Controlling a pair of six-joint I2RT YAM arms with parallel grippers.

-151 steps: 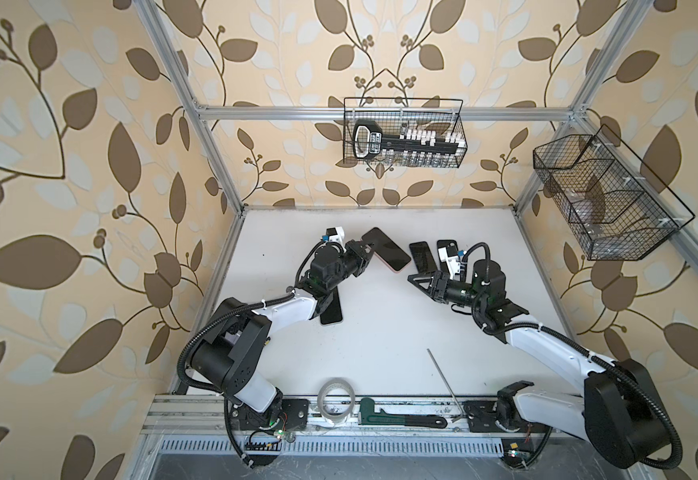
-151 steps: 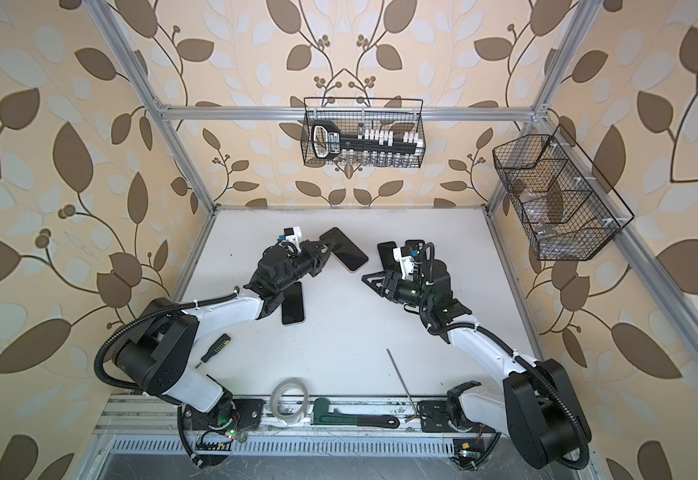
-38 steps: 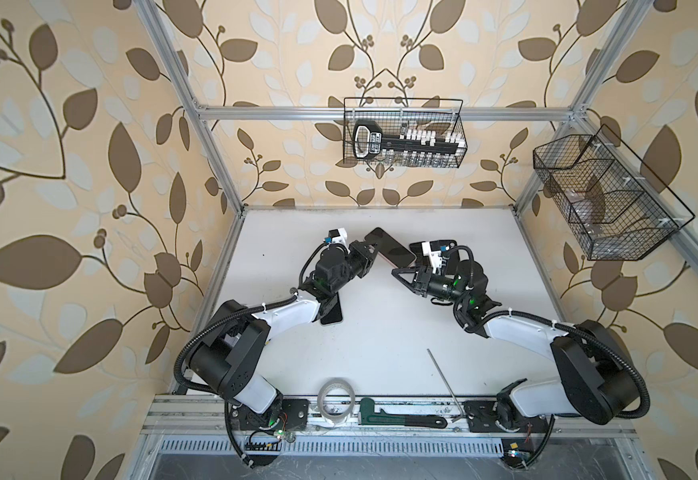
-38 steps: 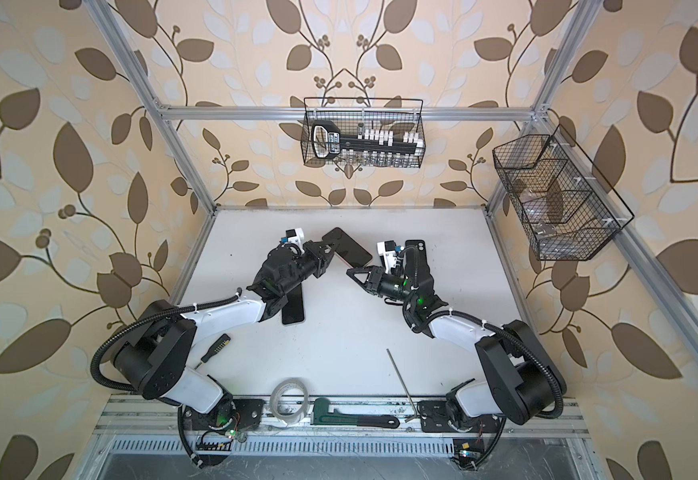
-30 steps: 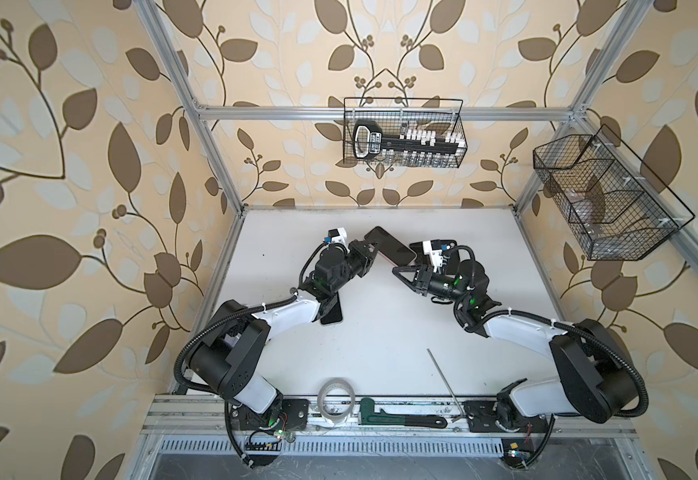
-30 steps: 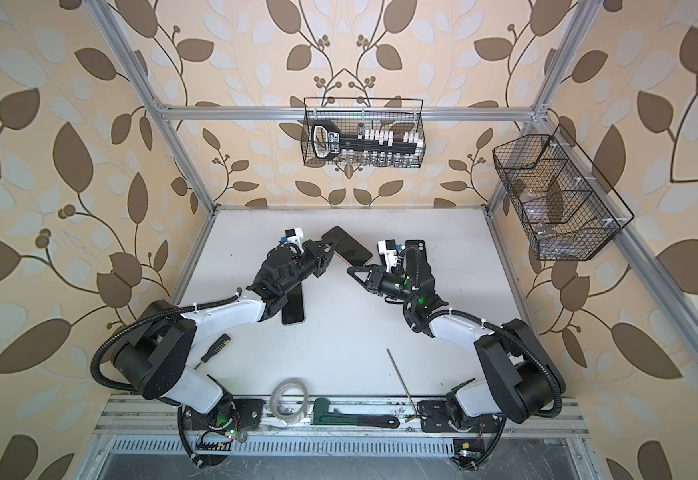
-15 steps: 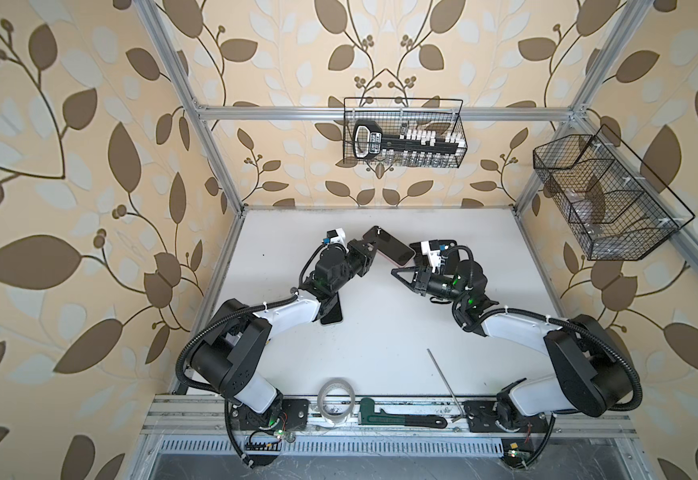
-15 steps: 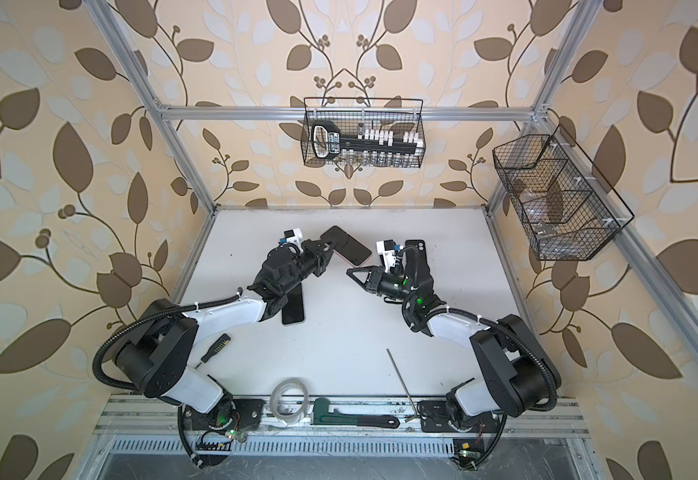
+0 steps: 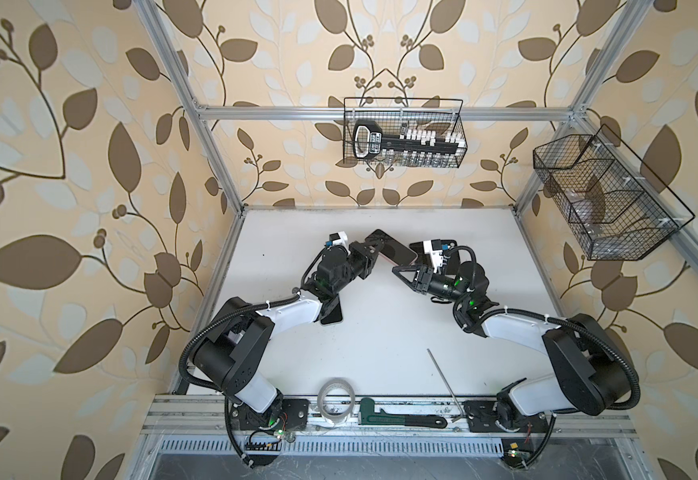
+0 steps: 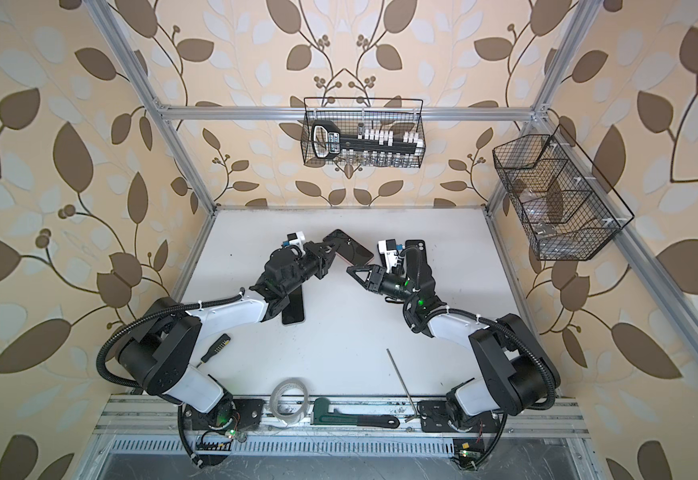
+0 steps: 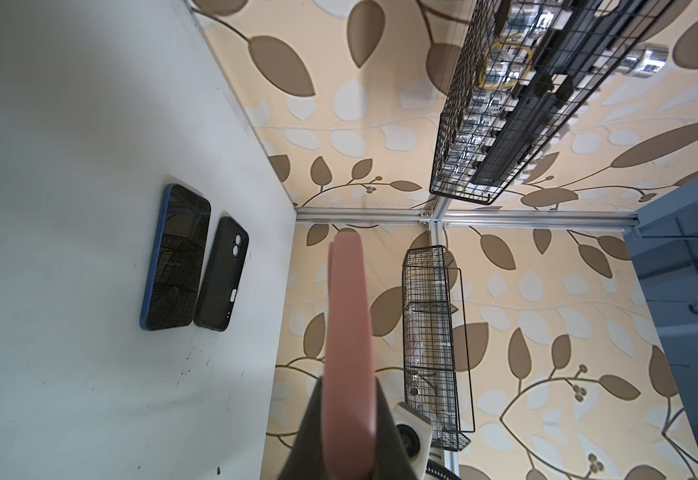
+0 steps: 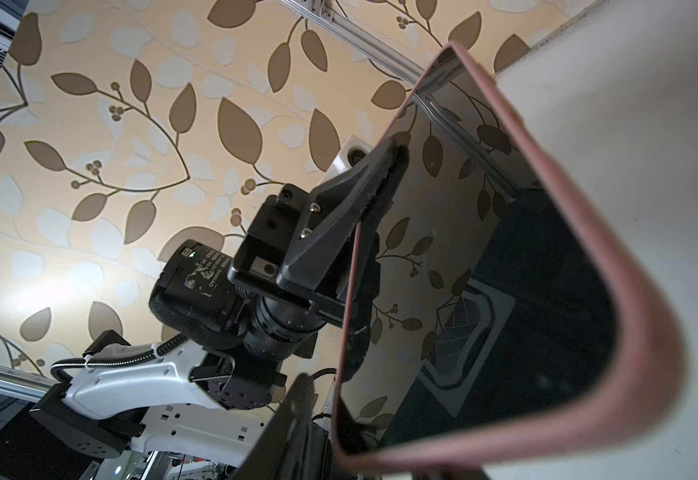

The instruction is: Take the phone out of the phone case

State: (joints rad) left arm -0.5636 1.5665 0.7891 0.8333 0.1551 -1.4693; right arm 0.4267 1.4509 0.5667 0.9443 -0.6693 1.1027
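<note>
Having shifted only a little to the left from just right of the middle, where it hovered near the phone five seconds ago, the right pincer (image 9: 401, 273) now sits just beside the free end of the phone (image 9: 395, 251). The phone is held up off the worktop in its far half, about midway between the left and right edges, and it is tilted. It is still inside the pink phone case (image 12: 580, 232), whose rim wraps the dark screen all round. The left pincer (image 9: 374, 249) pinches the phone at its other end, and the right wrist view shows one of its fingers (image 12: 351, 195) pressed flat on the glass. Only one finger (image 12: 293, 419) of the right pincer shows in that view, close to the case's corner. I cannot tell whether that pincer is spread or pressed together, nor whether it touches the case. Near the far right corner, a blue-rimmed phone (image 11: 175, 257) and a black case (image 11: 220, 274) lie flat, side by side.
</note>
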